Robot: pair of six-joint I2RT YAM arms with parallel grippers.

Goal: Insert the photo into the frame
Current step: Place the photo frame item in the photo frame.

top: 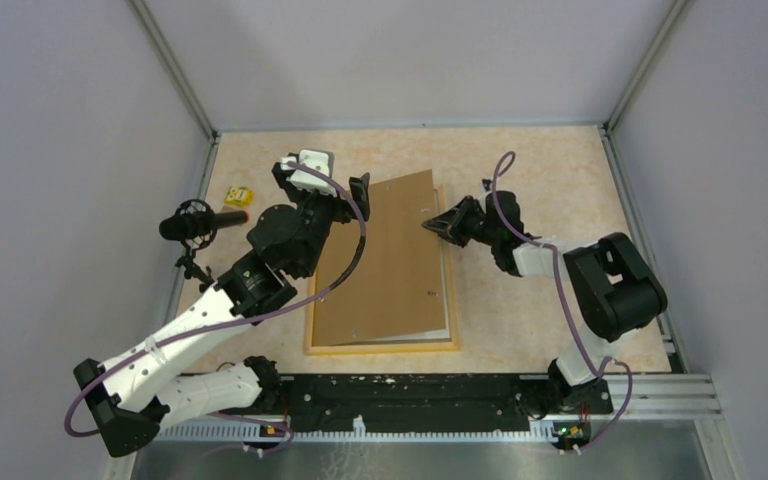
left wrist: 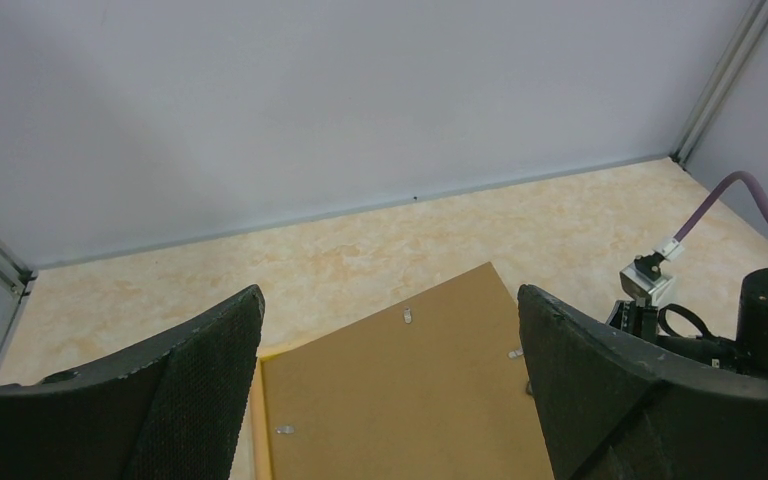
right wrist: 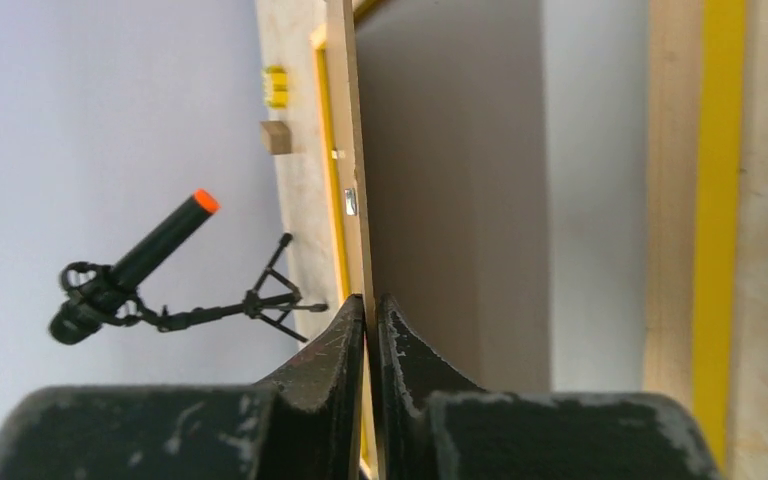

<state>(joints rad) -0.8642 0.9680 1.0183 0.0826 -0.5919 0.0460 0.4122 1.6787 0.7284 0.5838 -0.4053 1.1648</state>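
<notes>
The frame (top: 380, 347), with its narrow yellow-orange border, lies flat in the middle of the table. The brown backing board (top: 390, 260) rests on it, tilted up along its right side. My right gripper (top: 432, 224) is shut on the board's right edge (right wrist: 345, 120). Under the raised board a white sheet, the photo's plain back (right wrist: 590, 200), lies inside the frame's border (right wrist: 722, 200); a sliver of it shows at the near right (top: 442, 333). My left gripper (top: 325, 190) is open and empty above the board's far left corner (left wrist: 400, 400).
A black microphone with an orange tip (top: 200, 222) stands on a small tripod at the left edge. A small yellow object (top: 238, 196) lies beside it, with a wooden block (right wrist: 276, 136) nearby. Grey walls enclose the table on three sides.
</notes>
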